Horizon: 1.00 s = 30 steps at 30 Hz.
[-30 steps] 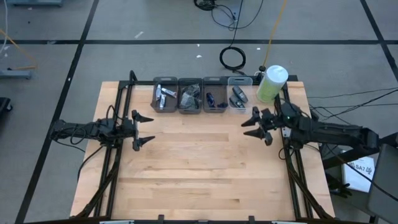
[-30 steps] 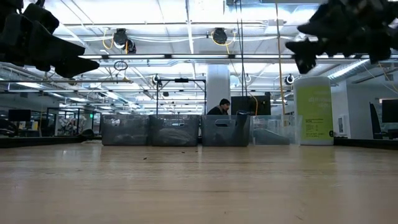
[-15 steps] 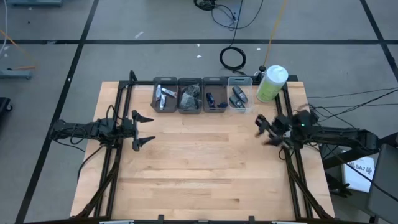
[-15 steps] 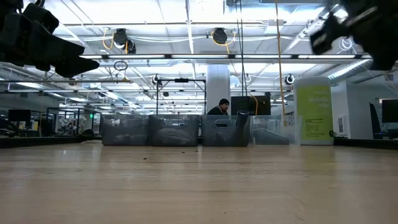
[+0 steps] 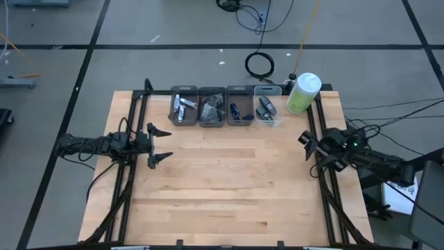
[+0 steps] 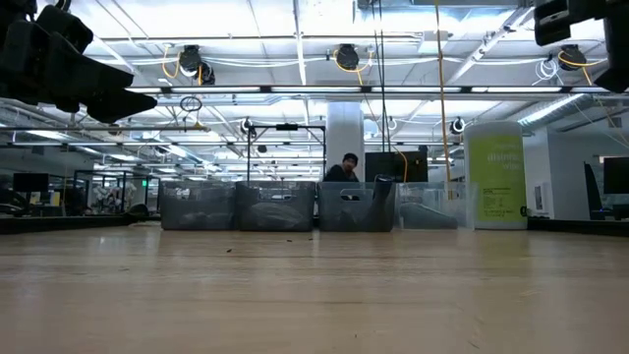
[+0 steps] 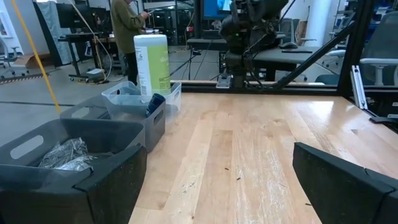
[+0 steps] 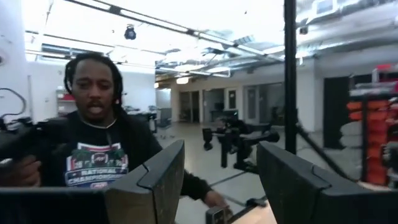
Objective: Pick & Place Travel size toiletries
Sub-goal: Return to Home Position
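Travel size toiletries (image 5: 211, 108) lie inside 4 bins (image 5: 240, 87), in a row at upper centre. 1 green bottle (image 5: 303, 94) stands just right of the row. 2 grippers: left gripper (image 5: 166, 144) at mid-left, fingers spread, empty; right gripper (image 8: 221, 180) at mid-right, fingers apart, empty.

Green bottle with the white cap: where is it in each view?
High view: green bottle, upper right of centre.
Low view: bottle right of centre.
Left wrist view: bottle past the clear bin.
Right wrist view: not in it.
Shared landmark: that clear bin beside it.
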Tool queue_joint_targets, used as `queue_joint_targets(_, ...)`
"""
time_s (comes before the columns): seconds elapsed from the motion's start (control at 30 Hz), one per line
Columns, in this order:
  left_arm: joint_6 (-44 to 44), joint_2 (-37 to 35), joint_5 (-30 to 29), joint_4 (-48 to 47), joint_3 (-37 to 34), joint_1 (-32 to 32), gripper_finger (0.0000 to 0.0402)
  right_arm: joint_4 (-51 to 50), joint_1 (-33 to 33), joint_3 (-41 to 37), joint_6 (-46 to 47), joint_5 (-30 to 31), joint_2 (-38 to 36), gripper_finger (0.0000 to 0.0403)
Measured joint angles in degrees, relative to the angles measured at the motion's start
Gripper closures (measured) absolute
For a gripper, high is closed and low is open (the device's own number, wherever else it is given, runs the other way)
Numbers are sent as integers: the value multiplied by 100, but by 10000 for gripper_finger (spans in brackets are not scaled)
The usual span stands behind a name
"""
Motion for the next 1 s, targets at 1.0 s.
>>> queue_joint_targets(1.0,1,0,2,2,0,0,7,-4605,-1108,0,-2565,7800,-370,211)
